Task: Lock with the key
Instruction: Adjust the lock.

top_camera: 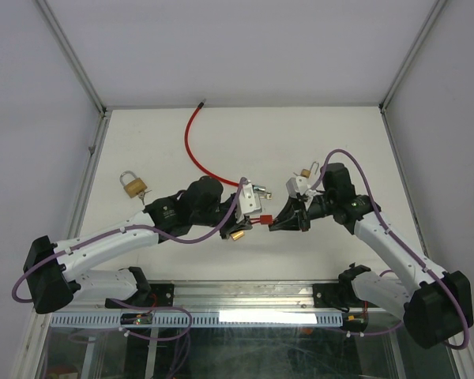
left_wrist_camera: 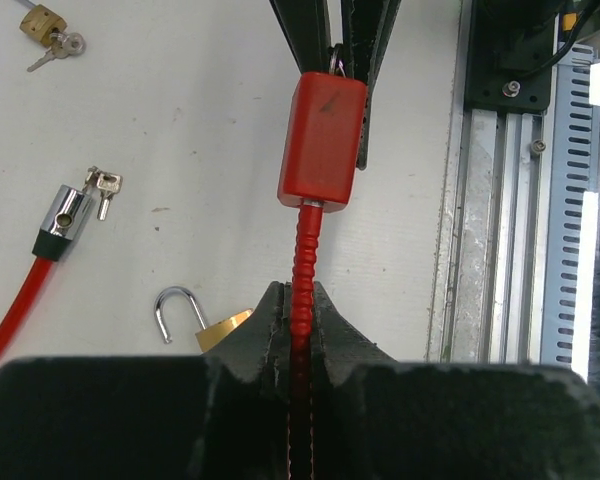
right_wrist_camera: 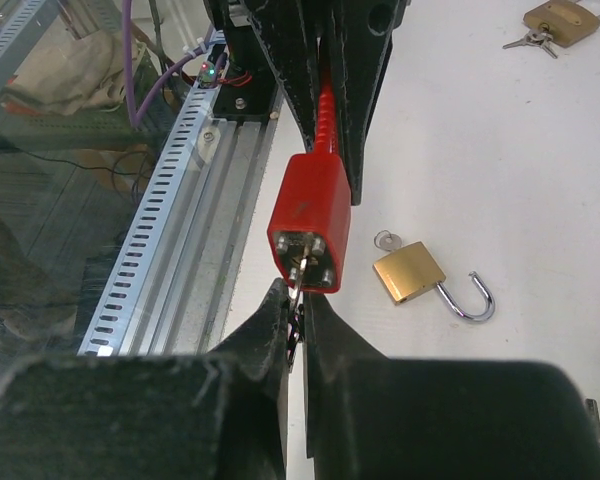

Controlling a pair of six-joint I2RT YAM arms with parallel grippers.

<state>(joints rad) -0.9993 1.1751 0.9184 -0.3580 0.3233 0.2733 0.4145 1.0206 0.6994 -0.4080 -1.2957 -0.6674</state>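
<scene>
1. Top external: the red lock [top_camera: 262, 220] is held between the two arms over the white table [top_camera: 340, 134]. The left gripper [top_camera: 251, 221] meets it from its left, and the right gripper [top_camera: 280, 221] from its right. Any lettering on the lock is too small to read.
2. Left wrist: the left gripper [left_wrist_camera: 300, 305] is clamped tight on the ribbed red stem [left_wrist_camera: 305, 240] that comes out of the red lock [left_wrist_camera: 322, 140]. The lock is a glossy, boxy body with rounded corners. A dark smudge on its face cannot be read as writing. The right gripper [left_wrist_camera: 337, 45] sits at the lock's far end. An open brass padlock [left_wrist_camera: 225, 328] lies on the table, left of the stem.
3. Right wrist: the right gripper [right_wrist_camera: 296, 305] is pinched together on a silver key [right_wrist_camera: 297, 272]. The key sits in the metal-plated end face of the red lock [right_wrist_camera: 310, 210]. The left gripper [right_wrist_camera: 328, 130] grips the stem beyond the lock. The brass padlock [right_wrist_camera: 410, 272] lies just right of the lock, its shackle swung open.
</scene>
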